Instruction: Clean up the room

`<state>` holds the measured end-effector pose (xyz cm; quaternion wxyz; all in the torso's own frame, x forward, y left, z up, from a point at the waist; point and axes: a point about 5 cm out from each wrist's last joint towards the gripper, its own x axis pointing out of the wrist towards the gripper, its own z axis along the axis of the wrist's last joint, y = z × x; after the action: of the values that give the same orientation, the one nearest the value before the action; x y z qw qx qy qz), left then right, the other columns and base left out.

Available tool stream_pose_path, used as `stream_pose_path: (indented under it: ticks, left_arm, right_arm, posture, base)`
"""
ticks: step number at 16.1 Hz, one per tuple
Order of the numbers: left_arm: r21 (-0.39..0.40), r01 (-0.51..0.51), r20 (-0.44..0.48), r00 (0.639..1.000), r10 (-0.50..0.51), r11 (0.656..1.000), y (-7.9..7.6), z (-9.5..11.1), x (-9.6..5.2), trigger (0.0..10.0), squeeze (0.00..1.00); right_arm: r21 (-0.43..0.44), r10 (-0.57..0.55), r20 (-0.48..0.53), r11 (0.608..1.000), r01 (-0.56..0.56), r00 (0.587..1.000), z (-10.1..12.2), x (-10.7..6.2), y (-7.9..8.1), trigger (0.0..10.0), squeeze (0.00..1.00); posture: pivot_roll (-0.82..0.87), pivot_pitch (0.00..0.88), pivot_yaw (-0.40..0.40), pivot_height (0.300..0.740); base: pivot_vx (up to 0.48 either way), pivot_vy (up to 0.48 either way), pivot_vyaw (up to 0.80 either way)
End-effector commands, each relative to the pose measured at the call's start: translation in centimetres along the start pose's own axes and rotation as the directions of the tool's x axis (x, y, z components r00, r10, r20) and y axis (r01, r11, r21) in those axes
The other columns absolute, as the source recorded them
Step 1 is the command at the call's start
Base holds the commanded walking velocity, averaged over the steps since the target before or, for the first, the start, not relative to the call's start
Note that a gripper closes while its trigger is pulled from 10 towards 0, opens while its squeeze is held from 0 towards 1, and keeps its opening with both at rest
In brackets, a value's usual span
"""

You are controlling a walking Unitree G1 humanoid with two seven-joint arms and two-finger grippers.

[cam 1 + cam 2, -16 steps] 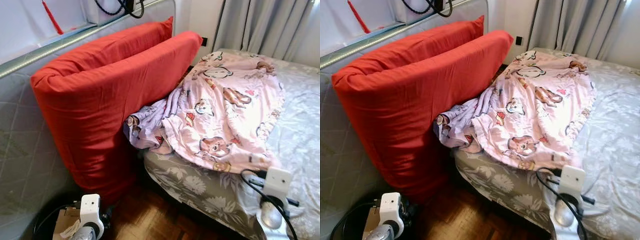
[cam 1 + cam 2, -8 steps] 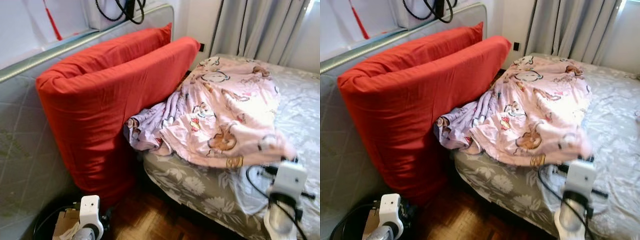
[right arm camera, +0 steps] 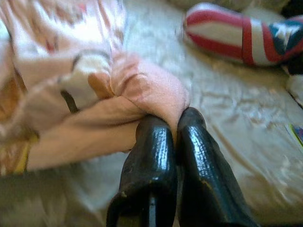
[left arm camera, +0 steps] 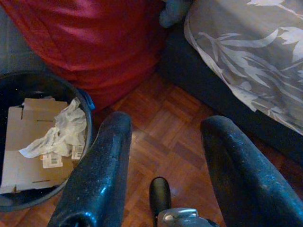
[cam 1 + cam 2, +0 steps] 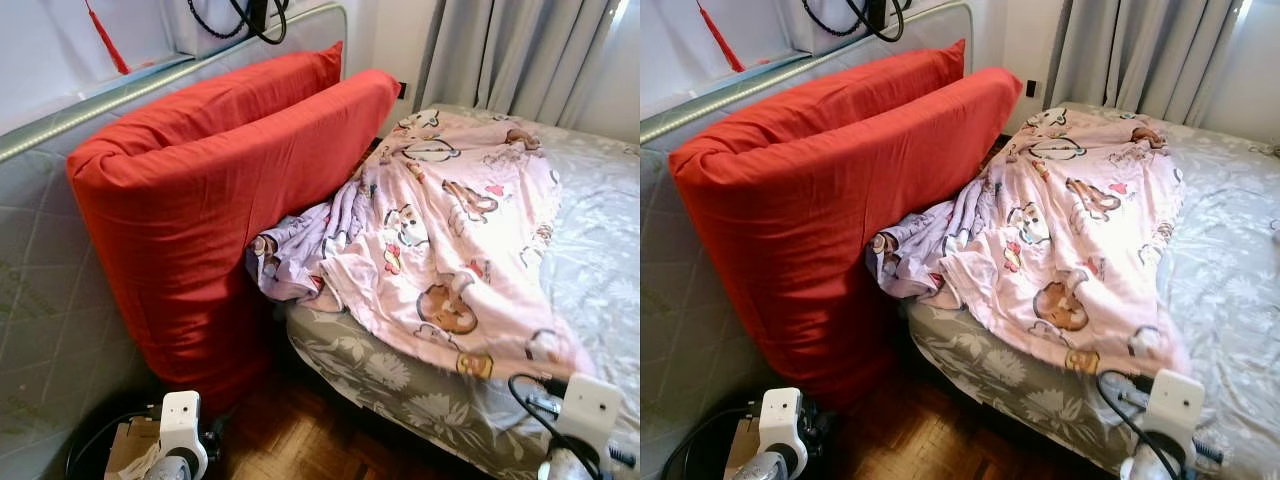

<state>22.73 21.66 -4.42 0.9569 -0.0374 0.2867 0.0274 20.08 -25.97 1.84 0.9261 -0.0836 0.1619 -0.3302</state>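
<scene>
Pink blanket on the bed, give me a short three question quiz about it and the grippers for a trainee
1. True or false: the right gripper is shut on the pink blanket.
2. What stands against the headboard beside the bed? A red cushion, B a chair, C a lamp.
3. Fill in: the left gripper hangs open above the wooden ____.

Key: 1 true; 2 A; 3 floor.

The blanket (image 5: pixel 450 240) is soft pink fleece cloth with a cartoon print. The cushions (image 5: pixel 220 190) wear matt red cotton. The bedsheet (image 4: pixel 255 61) is smooth grey floral cloth. The floor (image 4: pixel 165 127) is glossy wood parquet. The bin (image 4: pixel 87 137) holds cardboard (image 4: pixel 23 151) and crumpled paper (image 4: pixel 57 135).
</scene>
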Motion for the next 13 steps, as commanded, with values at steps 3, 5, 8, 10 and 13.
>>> stream_pose_path:
  ticks: [3,5,8,10,13]
  left_arm:
    - [0.007,0.020,-0.028,0.999,-0.020,1.000,-0.3,-0.5,-0.1,10.0,0.00]
    - [0.026,0.037,-0.028,0.999,-0.036,0.999,-0.5,-0.6,-0.1,10.0,0.00]
    - [0.021,0.039,-0.020,0.999,-0.039,0.999,-0.7,-0.6,-0.1,10.0,0.00]
    - [0.019,0.041,-0.017,0.999,-0.041,0.999,-0.7,-0.6,-0.1,10.0,0.00]
    - [0.016,0.049,-0.010,0.999,-0.049,0.999,-1.0,-0.5,-0.1,10.0,0.00]
  right_arm:
    - [-0.090,0.022,-0.233,0.995,-0.044,0.972,-4.4,-1.1,0.0,10.0,0.00]
    - [-0.147,0.030,-0.312,0.986,-0.080,0.950,-5.9,-1.6,0.0,10.0,0.00]
    - [-0.213,0.046,-0.462,0.964,-0.161,0.886,-8.8,-2.8,-0.2,10.0,0.00]
    - [-0.216,-0.023,-0.494,0.972,-0.098,0.869,-9.6,-3.0,-1.3,10.0,0.00]
    - [-0.196,-0.099,-0.551,0.981,-0.013,0.828,-10.9,-3.0,-3.1,10.0,0.00]
  posture:
    - [0.01,0.073,0.004,0.740]
    - [0.01,0.073,0.003,0.740]
    - [0.01,0.076,0.000,0.740]
    - [0.01,0.076,0.001,0.740]
    - [0.01,0.079,0.001,0.740]
  base:
    - [0.000,0.000,0.00]
    - [0.000,0.000,0.00]
    - [0.000,0.000,0.00]
    - [0.000,0.000,0.00]
    - [0.000,0.000,0.00]
